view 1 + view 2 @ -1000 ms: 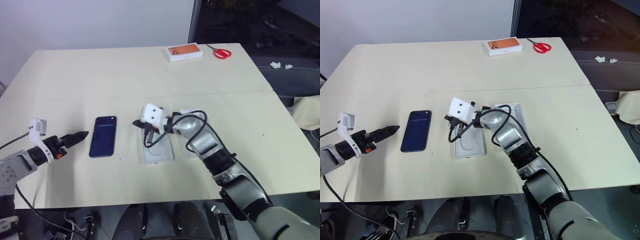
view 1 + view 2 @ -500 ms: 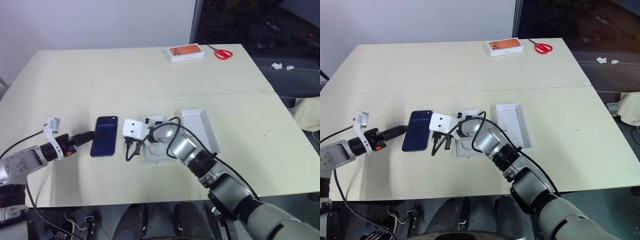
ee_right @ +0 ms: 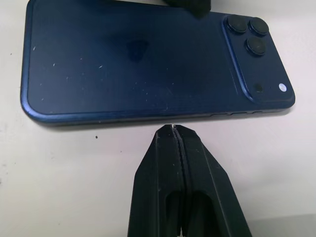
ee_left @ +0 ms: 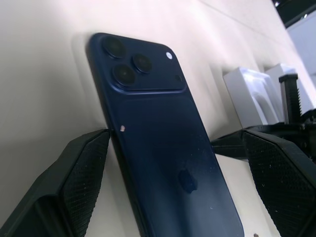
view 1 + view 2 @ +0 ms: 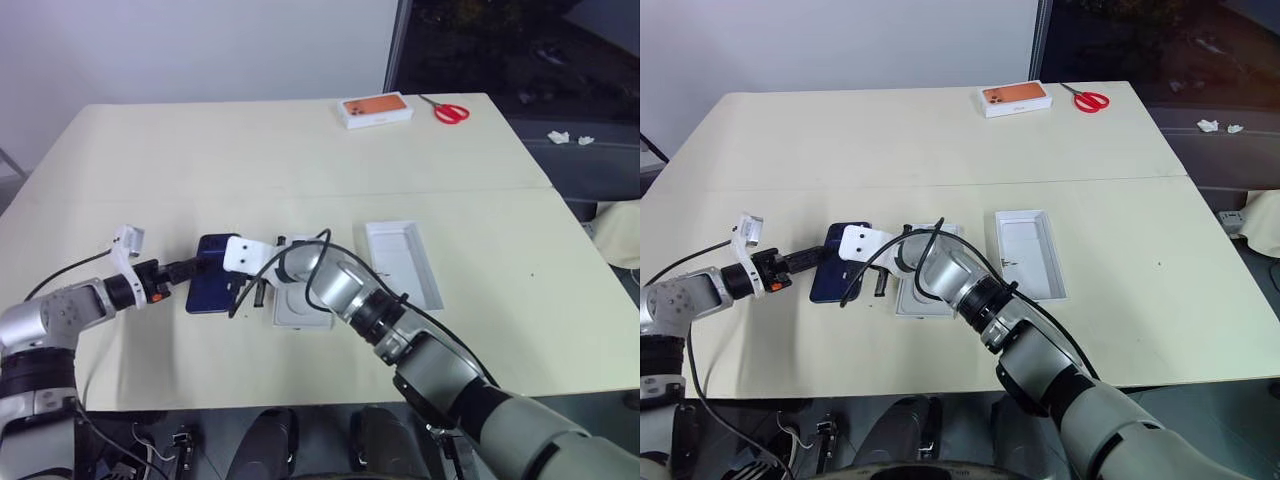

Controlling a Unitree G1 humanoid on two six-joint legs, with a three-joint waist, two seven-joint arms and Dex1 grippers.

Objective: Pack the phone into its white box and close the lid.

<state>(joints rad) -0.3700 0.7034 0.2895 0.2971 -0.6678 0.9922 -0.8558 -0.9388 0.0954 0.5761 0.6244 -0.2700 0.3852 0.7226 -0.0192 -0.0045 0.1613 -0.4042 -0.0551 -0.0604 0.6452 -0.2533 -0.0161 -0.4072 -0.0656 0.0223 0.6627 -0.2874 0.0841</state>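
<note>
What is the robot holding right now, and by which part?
Nothing yet. The left gripper is open, astride the phone lying flat on the table; the right gripper is shut beside the phone's long edge.

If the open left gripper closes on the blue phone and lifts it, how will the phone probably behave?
The phone looks like a stiff, thin slab, so it should not bend. Its glossy back and rounded edges may slip between the left gripper fingers. Lying flat on the table, it likely slides rather than tips when the shut right gripper nudges its edge.
</note>
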